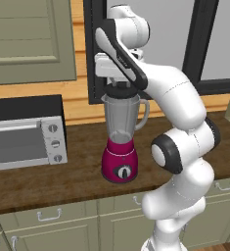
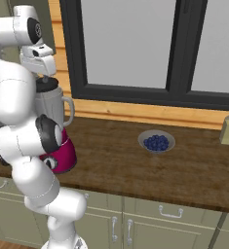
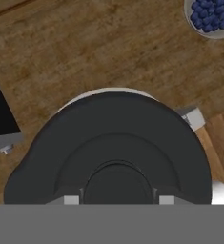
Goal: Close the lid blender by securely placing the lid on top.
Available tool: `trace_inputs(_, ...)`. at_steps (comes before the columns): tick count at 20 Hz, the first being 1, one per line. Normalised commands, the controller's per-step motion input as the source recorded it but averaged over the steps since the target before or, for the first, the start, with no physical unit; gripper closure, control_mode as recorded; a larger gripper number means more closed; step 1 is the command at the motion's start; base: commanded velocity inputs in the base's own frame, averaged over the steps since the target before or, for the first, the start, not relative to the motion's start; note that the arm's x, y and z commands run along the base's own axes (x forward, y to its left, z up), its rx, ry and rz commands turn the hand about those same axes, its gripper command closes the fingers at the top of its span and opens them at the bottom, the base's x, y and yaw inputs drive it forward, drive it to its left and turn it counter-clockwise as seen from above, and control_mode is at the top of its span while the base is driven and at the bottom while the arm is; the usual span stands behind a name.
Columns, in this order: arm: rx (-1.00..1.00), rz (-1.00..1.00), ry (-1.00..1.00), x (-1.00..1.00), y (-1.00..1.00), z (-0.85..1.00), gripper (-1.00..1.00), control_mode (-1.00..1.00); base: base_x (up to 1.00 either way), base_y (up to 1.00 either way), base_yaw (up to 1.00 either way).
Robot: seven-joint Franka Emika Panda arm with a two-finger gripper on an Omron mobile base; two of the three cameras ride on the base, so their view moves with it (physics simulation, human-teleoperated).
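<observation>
Left base view: lid (image 1: 120,91) flat atop the blender (image 1: 120,137), directly over the jar mouth, gripper (image 1: 117,81) pressing from above, likely to seat it. Right base view: jar upright, handle toward the blueberry bowl (image 2: 156,142). Hand view: lid face-on, axis vertical; grip state impossible to tell.

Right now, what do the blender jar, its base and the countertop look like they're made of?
The blender jar looks like clear greyish glass or plastic: the wall shows through it. Its base looks like glossy magenta plastic with a black dial. The countertop looks like dark-stained wood, with visible grain streaks. The lid looks like matte black plastic or rubber.
</observation>
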Motion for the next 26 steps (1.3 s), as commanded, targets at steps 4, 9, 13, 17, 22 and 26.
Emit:
trace_inputs(4, 0.0, 0.0, 0.0, 0.0, 0.0, -0.14, 1.0, -1.0, 0.0, 0.0, 0.0)
trace_inputs(9, 0.0, 0.0, 0.0, 0.0, 0.0, -0.21, 1.0, -1.0, 0.0, 0.0, 0.0)
trace_inputs(13, 0.0, 0.0, 0.01, 0.0, 0.0, -0.13, 1.0, -1.0, 0.0, 0.0, 0.0)
trace_inputs(17, 0.0, 0.0, 0.01, 0.0, 0.0, -0.02, 1.0, -1.0, 0.0, 0.0, 0.0)
trace_inputs(22, 0.0, 0.0, 0.02, 0.0, -0.05, -0.02, 1.0, -1.0, 0.0, 0.0, 0.0)
trace_inputs(26, 0.0, -0.01, 0.06, 0.0, -0.17, -0.01, 1.0, -1.0, 0.0, 0.0, 0.0)
